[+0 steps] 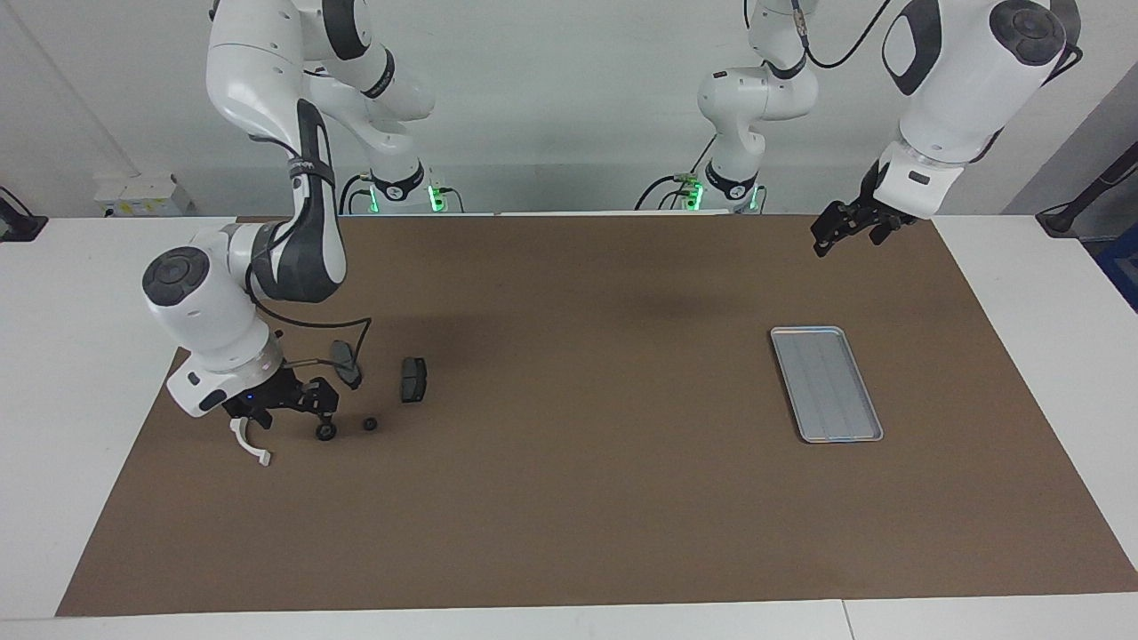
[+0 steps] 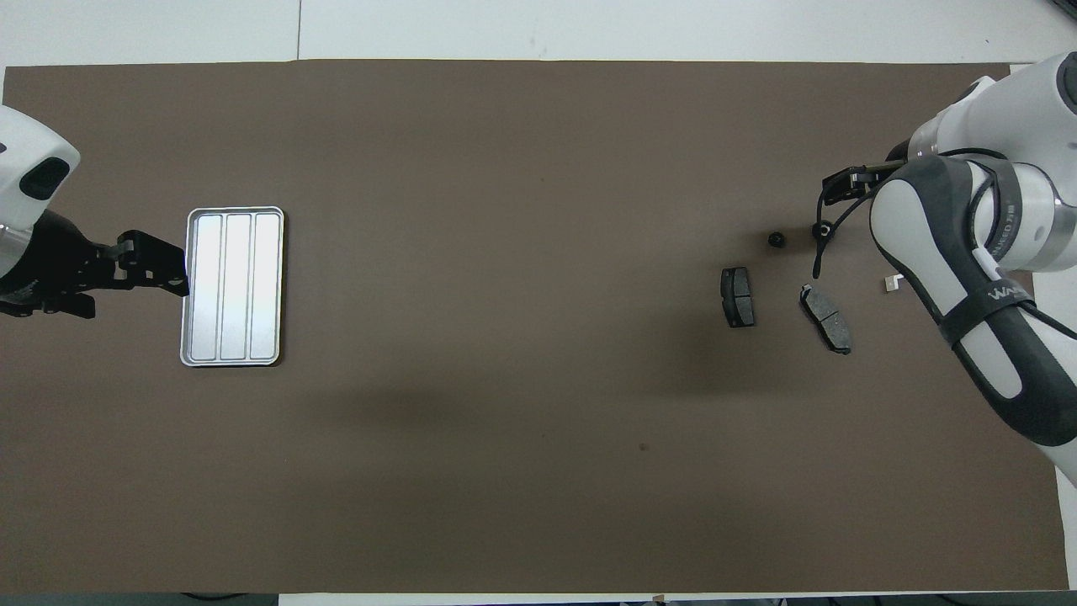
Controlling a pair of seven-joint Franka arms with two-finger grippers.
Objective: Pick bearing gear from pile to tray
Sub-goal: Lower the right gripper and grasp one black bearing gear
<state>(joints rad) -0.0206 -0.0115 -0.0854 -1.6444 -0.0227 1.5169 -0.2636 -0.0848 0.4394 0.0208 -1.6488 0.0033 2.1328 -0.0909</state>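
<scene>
The pile lies toward the right arm's end of the mat: a white arc piece point(image 1: 253, 449), two dark brake-pad plates point(image 1: 347, 363) point(image 1: 413, 380) and two small black round bearing gears point(image 1: 326, 433) point(image 1: 370, 424). My right gripper point(image 1: 286, 407) is open and hangs low over the arc, one finger just above the larger bearing gear. It holds nothing. From overhead the right arm hides most of the arc and part of that gear point(image 2: 823, 229). The silver tray point(image 1: 827, 384) lies toward the left arm's end. My left gripper point(image 1: 843, 233) waits open in the air over the mat's edge.
A brown mat point(image 1: 569, 498) covers the table, with white tabletop point(image 1: 71, 373) around it. The right arm's elbow and cable point(image 2: 968, 269) hang over the pile's outer side. In the overhead view the left gripper point(image 2: 160, 268) sits beside the tray's rim point(image 2: 233, 212).
</scene>
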